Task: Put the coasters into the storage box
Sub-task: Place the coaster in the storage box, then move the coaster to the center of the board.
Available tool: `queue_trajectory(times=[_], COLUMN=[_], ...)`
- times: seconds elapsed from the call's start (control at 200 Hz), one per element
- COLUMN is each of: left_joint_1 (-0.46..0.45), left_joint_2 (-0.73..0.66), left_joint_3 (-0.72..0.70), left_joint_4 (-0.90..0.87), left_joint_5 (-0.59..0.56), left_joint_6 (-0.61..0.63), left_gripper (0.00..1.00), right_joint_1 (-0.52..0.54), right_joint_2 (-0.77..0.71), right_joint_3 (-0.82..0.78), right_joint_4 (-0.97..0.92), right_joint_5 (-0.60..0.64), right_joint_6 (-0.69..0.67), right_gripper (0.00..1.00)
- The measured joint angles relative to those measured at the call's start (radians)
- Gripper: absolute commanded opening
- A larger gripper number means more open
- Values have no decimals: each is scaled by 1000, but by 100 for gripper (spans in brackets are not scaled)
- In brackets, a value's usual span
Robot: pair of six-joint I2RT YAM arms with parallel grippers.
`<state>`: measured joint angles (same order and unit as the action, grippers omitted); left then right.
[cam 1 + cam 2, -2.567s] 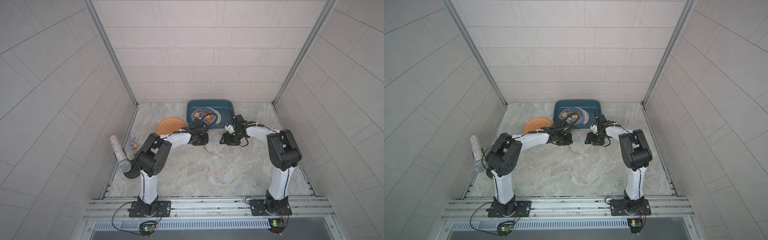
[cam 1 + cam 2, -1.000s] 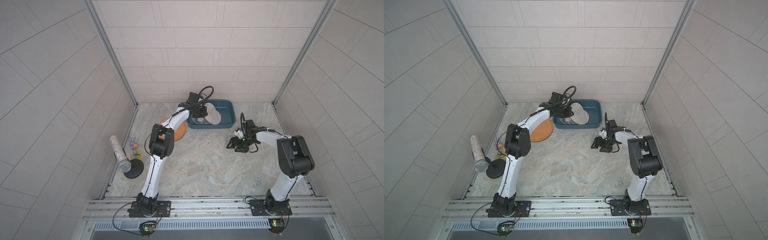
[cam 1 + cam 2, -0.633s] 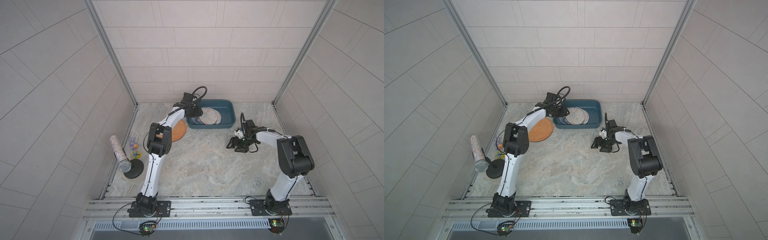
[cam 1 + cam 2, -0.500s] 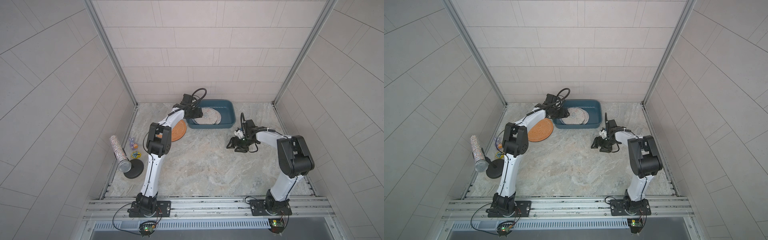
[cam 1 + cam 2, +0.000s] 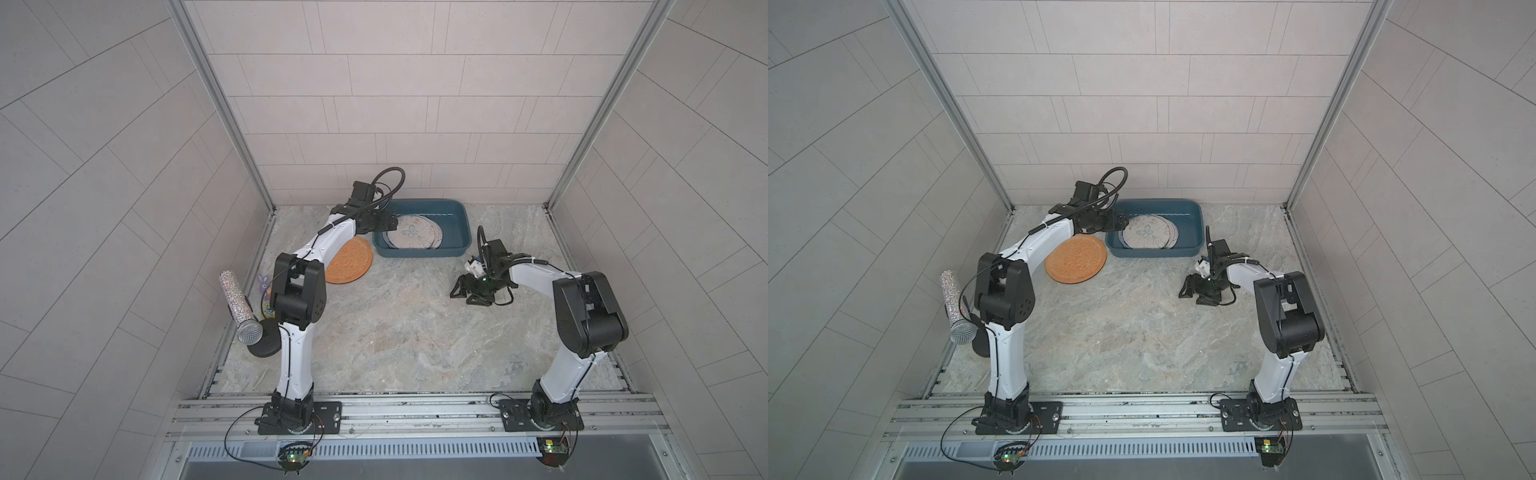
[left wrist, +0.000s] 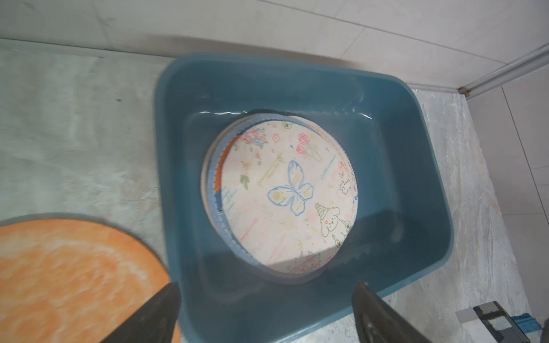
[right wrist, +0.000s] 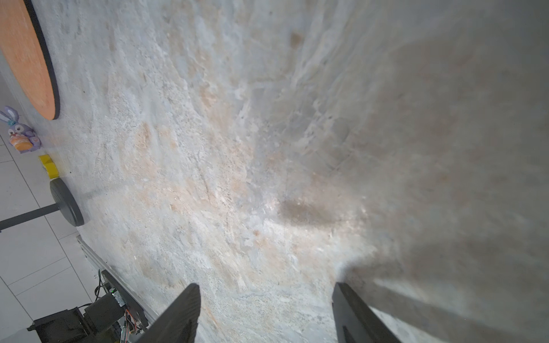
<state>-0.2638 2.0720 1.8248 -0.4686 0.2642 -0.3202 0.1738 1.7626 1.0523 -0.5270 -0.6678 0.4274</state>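
Observation:
The teal storage box (image 5: 462, 220) (image 5: 1198, 224) (image 6: 416, 142) stands at the back of the table. A stack of coasters lies flat inside it, topped by a pale one with a butterfly print (image 5: 413, 235) (image 5: 1148, 235) (image 6: 291, 196). An orange coaster (image 5: 349, 266) (image 5: 1075, 257) (image 6: 59, 267) (image 7: 26, 53) lies on the table just left of the box. My left gripper (image 5: 390, 224) (image 5: 1119, 222) (image 6: 266, 289) hangs open over the box's left end with nothing in it. Low over the bare table in front of the box's right end, my right gripper (image 5: 460, 296) (image 5: 1190, 298) (image 7: 264, 289) is open and holds nothing.
A glittery microphone (image 5: 239, 307) (image 5: 955, 307) leans on a black round stand by the left wall. A small purple bunny figurine (image 5: 262, 282) (image 7: 19, 130) and a yellow piece (image 7: 49, 166) sit near it. Tiled walls close in the back and both sides.
My left gripper carried a pale coaster from the table's middle over the box, opened and let it fall onto the stack, then shifted a little to the left. The right arm pulled back earlier and now stays still.

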Motion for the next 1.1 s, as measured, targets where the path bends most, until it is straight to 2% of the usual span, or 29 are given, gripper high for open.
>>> queue_trajectory(times=[0.185,0.435,0.771,0.956,1.101], left_joint_1=[133,285,336,341,342], left_joint_2=[-42,34,287,362,375], left_joint_3=[-35,-16,172,266,285], left_joint_4=[-5,-30,-97,-136,-150], left_joint_5=[-64,-120,-68,-38,-11], left_joint_6=[-11,-20,-8,6,7], left_gripper=[90,73,65,64,64], right_joint_1=[16,31,34,36,36], right_joint_2=[-25,-31,-31,-31,-31], right_joint_3=[0,0,5,20,28], right_joint_4=[1,0,-1,-2,-3], right_joint_5=[-1,-1,-1,-1,-1], right_joint_6=[7,17,23,23,23], right_gripper=[74,74,74,74,74])
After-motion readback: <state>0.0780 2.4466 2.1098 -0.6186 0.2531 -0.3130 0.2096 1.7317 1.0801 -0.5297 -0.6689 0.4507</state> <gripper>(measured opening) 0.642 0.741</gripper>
